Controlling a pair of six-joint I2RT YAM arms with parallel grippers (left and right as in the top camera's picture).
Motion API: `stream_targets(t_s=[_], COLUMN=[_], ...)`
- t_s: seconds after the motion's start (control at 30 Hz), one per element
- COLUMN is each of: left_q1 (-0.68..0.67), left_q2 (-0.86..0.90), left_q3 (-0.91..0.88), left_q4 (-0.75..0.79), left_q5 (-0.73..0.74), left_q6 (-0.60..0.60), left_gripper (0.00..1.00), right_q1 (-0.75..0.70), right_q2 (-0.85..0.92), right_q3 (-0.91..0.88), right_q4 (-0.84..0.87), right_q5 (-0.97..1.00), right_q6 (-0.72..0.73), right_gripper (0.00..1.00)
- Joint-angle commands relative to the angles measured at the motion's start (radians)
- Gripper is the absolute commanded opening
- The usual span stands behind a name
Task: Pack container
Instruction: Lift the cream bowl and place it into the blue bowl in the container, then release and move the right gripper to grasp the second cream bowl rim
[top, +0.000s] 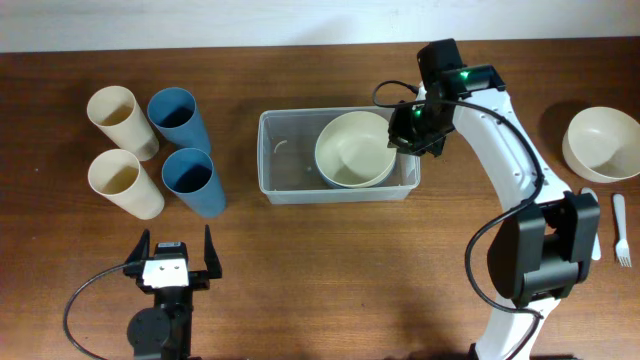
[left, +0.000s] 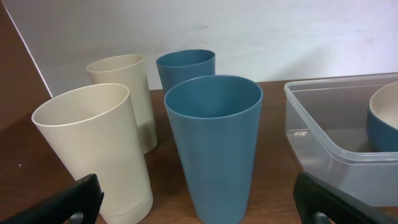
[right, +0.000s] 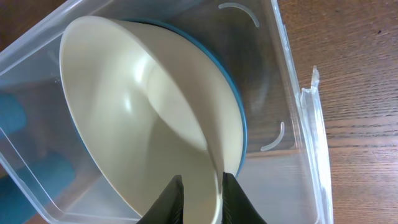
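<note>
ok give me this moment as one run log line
task: pack container | right gripper: releasing cream bowl rim, bowl inside container | left gripper: open, near cups

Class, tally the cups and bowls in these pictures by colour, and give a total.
Cream cups: 2
Blue cups: 2
Cream bowls: 2
Blue bowl: 1, beneath a cream one
Total: 7

Right claw (right: 199, 186) lets go of the cream bowl's rim; left claw (top: 177, 237) gapes.
</note>
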Motion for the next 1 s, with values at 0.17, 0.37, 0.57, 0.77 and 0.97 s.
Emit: stream_targets(t_s=[0.17,0.37,0.57,0.77,0.97], left_q1=[-0.003,-0.003,-0.003,-0.003,-0.003], left_q2=[-0.006,-0.006,-0.006,-0.006,-0.006], left_q3=[-0.002,-0.002,-0.002,-0.002,-0.002], left_q4=[-0.006,-0.006,-0.006,-0.006,-0.006], left_q5=[0.014,0.014,0.014,0.014,0.014], left_q6=[0.019,0.019,0.019,0.019,0.019], left_gripper=[1.0,1.0,1.0,1.0,1.0], right_q1=[-0.162,-0.307,-0.435,-0.597,-0.817], right_q2=[-0.014,-0.014,-0.011,0.002,0.011], right_q3=[0.33,0.459,0.456,0.365,0.092], right_q4=[-0.106,-0.283,-0.36,-0.364,-0.175], right_q5=[0.019,0.131,0.444,0.49,0.326], right_q6=[-0.008,-0.011,0.123,0.271,0.361], right_gripper=[0.38,0.37,0.57,0.79,0.79])
